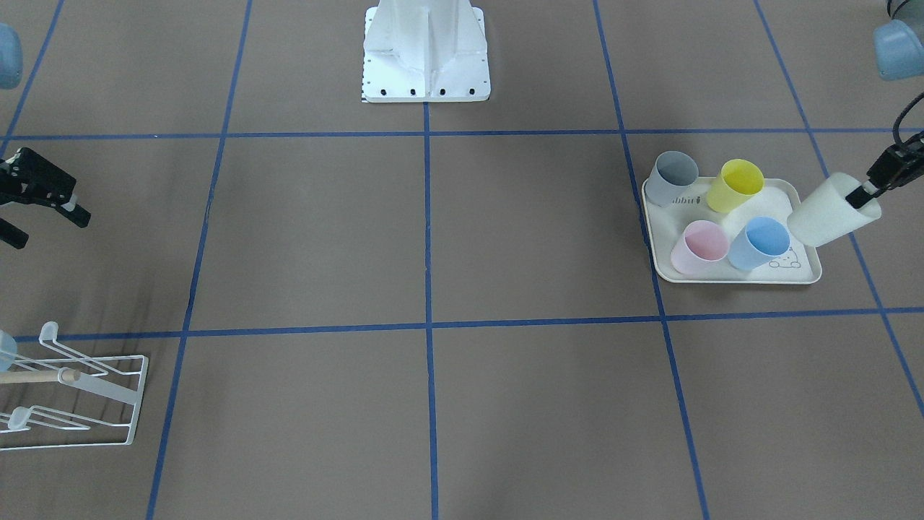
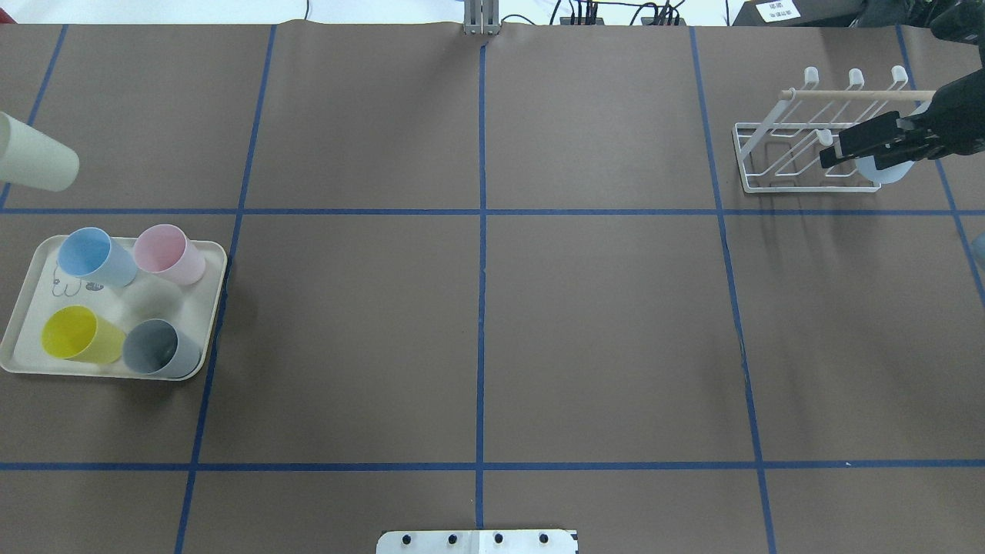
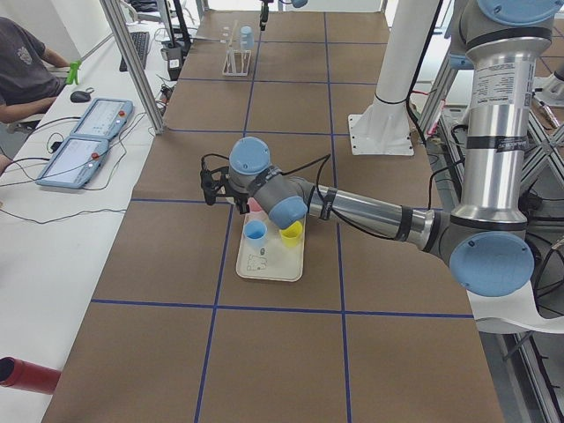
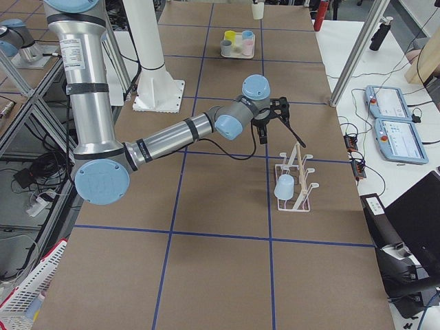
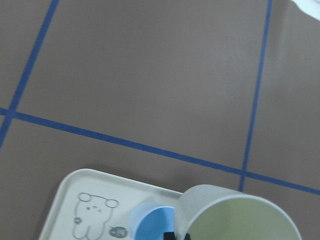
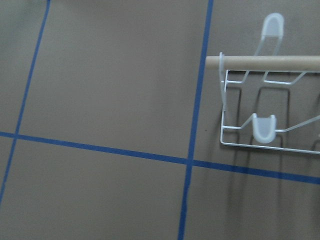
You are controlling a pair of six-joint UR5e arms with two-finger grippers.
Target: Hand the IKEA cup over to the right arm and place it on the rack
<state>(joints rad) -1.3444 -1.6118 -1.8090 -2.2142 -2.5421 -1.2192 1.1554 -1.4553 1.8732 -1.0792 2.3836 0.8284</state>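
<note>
My left gripper (image 1: 863, 195) is shut on the rim of a cream-white IKEA cup (image 1: 829, 214), holding it tilted in the air beside the tray's edge. The same cup (image 2: 35, 163) shows at the overhead view's left edge, and its open mouth (image 5: 240, 215) fills the lower part of the left wrist view. The white wire rack (image 2: 800, 154) with its wooden dowel (image 2: 854, 95) stands at the far right. My right gripper (image 2: 831, 150) hovers over it, open and with nothing between its fingers (image 1: 76, 214). A light blue cup (image 4: 284, 187) hangs on the rack (image 4: 295, 180).
A cream tray (image 2: 23, 308) holds a blue cup (image 2: 96, 256), a pink cup (image 2: 169, 252), a yellow cup (image 2: 81, 335) and a grey cup (image 2: 160, 348). The robot's white base (image 1: 426, 50) sits mid-table. Blue tape lines grid the brown table.
</note>
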